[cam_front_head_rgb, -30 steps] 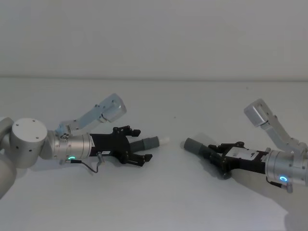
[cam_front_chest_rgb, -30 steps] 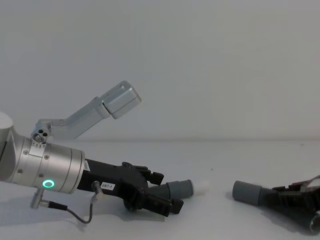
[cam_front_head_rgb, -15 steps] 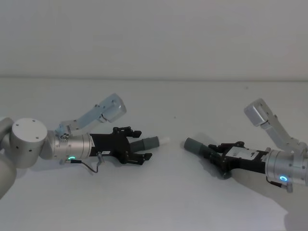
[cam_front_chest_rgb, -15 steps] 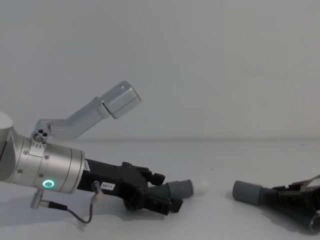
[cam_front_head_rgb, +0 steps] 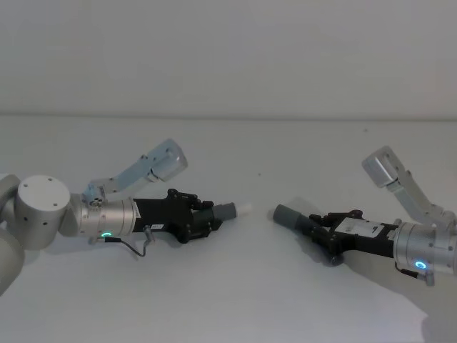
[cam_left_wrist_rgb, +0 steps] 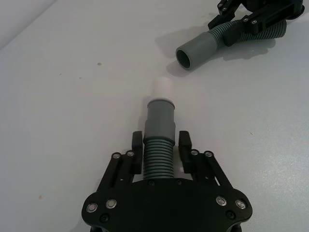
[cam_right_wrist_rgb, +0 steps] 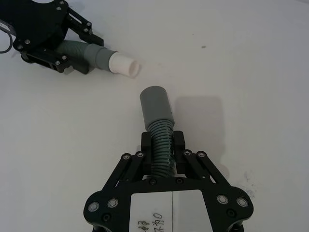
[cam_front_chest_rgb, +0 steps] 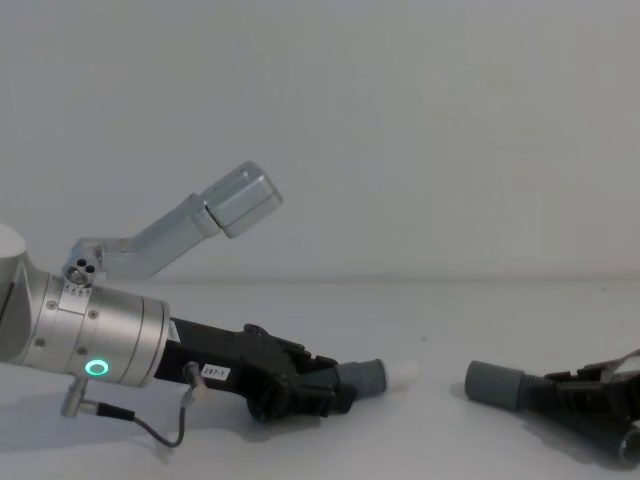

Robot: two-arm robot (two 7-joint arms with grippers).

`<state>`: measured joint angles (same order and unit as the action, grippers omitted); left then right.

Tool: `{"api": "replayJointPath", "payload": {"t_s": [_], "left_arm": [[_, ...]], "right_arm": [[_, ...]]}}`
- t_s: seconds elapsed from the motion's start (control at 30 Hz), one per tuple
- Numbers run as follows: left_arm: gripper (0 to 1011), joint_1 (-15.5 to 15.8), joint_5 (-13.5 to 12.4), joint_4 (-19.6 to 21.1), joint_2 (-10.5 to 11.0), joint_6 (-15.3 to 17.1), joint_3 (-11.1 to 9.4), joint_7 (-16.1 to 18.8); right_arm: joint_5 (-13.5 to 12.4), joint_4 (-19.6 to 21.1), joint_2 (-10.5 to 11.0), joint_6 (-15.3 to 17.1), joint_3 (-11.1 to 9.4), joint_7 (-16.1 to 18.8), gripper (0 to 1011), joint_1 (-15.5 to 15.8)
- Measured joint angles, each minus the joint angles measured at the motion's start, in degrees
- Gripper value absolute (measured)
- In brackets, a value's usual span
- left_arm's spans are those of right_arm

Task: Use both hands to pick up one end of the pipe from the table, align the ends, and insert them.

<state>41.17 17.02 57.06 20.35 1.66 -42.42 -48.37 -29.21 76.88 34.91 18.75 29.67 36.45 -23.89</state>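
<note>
- The left gripper (cam_left_wrist_rgb: 161, 145) lies low over the table (cam_front_head_rgb: 235, 286) on the robot's left side. Its jaws are closing around the ribbed part of the short hose (cam_left_wrist_rgb: 159, 162), just behind the cuff (cam_left_wrist_rgb: 160, 116).
- This placement leaves the cuff and its white tip (cam_left_wrist_rgb: 164, 87) free in front of the fingers. I judge this is so the tip can enter the other piece with nothing in the way.
- The right gripper (cam_right_wrist_rgb: 163, 145) is on the right side, also low. Its jaws are pressed together on the ribbed part of the longer hose (cam_right_wrist_rgb: 161, 135), and the plain cuff (cam_right_wrist_rgb: 156, 107) sticks out forward.
- The two ends face each other across a strip of bare table and are apart. In the left wrist view the open mouth of the plain cuff lies to one side of the white tip, so I judge that the aligning is not yet done.
- I cannot tell if the cuffs rest on the table or hang just above it.
- Compared with half a second ago, the left jaws, which stood wide apart around the short hose, are now closing on it. The short hose itself lies almost where it was.
- The right gripper and the longer hose are in the same place, with the same hold.
</note>
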Motion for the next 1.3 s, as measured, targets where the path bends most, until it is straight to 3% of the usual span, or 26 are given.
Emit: {"api": "replayJointPath", "payload": {"t_s": [0.17,0.9,1.3], "left_arm": [[345,0.00,0.01,0.00,0.00,0.00,0.00,0.00],[344,-0.05,-0.31,0.10,-0.01,-0.43,0.06,0.24],[344,-0.28,-2.59,1.15,0.39,-5.10,0.69,2.79]], "right_arm": [[0.00,0.00,0.00,0.00,0.00,0.00,256,0.00],[0.31,0.63,0.40,-0.26,0.12,-0.48,256,-0.10],[3.08,5.02,2.94,-2.49,-0.49,-2.67,256,0.16]]}}
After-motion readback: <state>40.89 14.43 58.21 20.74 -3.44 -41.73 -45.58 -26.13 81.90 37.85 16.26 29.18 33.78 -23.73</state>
